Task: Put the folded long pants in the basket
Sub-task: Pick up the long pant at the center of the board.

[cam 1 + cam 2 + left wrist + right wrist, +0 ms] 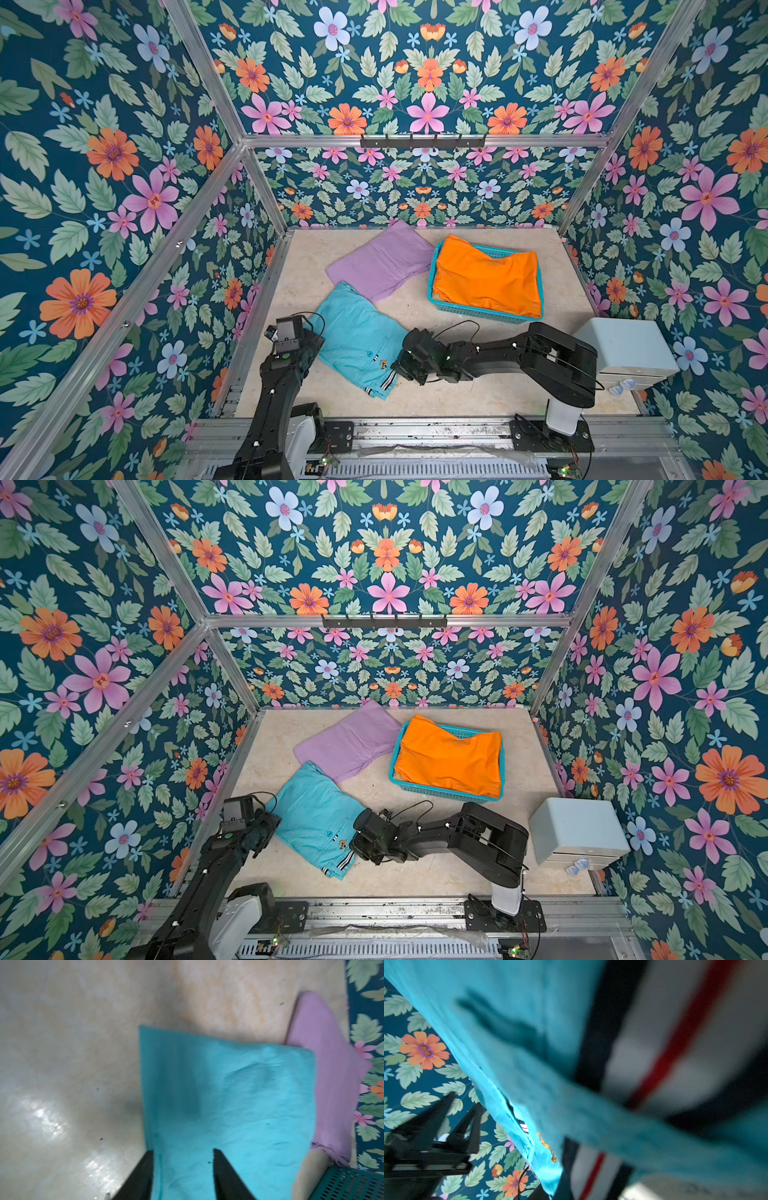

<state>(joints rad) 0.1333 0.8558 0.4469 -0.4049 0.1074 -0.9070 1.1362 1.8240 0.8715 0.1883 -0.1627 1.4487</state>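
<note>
The turquoise folded long pants point(357, 340) lie at the front left of the table, striped waistband toward the front. My left gripper point(183, 1152) is open and straddles their left edge, also seen in a top view point(311, 336). At their right edge by the waistband is my right gripper point(397, 368), shut on the turquoise pants; in the right wrist view the cloth point(529, 1064) hides its jaws. The lilac pants point(380, 262) lie behind, partly under the turquoise ones. Orange pants point(486, 274) fill the teal basket point(469, 309) at the back right.
A pale blue-grey box point(627, 349) stands at the front right, beside the right arm. A black hook rail point(422, 141) hangs on the back wall. Floral walls and aluminium posts close in the table on three sides.
</note>
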